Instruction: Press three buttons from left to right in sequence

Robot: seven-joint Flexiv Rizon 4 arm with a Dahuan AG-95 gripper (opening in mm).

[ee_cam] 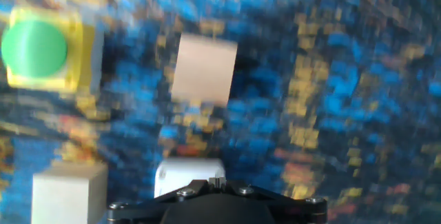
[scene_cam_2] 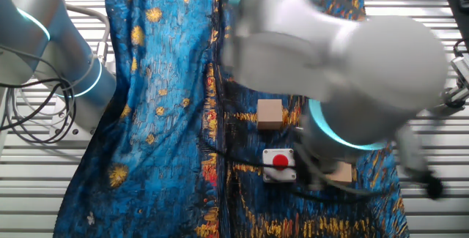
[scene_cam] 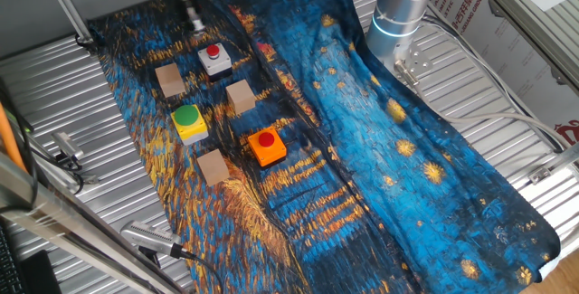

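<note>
Three buttons sit on the blue-and-gold cloth. In one fixed view the white-base button with red cap [scene_cam: 214, 59] is farthest back, the yellow-base button with green cap [scene_cam: 189, 122] is in the middle left, and the orange-base button with red cap [scene_cam: 267, 147] is nearer right. My gripper [scene_cam: 195, 23] hangs just behind and above the white button, its fingertips together and holding nothing. The blurred hand view shows the gripper [ee_cam: 216, 180] over the white button [ee_cam: 187, 176], with the green-capped button [ee_cam: 38, 48] at upper left. The other fixed view shows the white button [scene_cam_2: 279, 163] beside the blurred arm.
Three plain wooden cubes [scene_cam: 169, 80] [scene_cam: 241, 96] [scene_cam: 213, 166] stand among the buttons; two also show in the hand view [ee_cam: 203, 69] [ee_cam: 69, 193]. The arm's base [scene_cam: 398, 14] stands at the back right. Ribbed metal table [scene_cam: 81, 122] surrounds the cloth.
</note>
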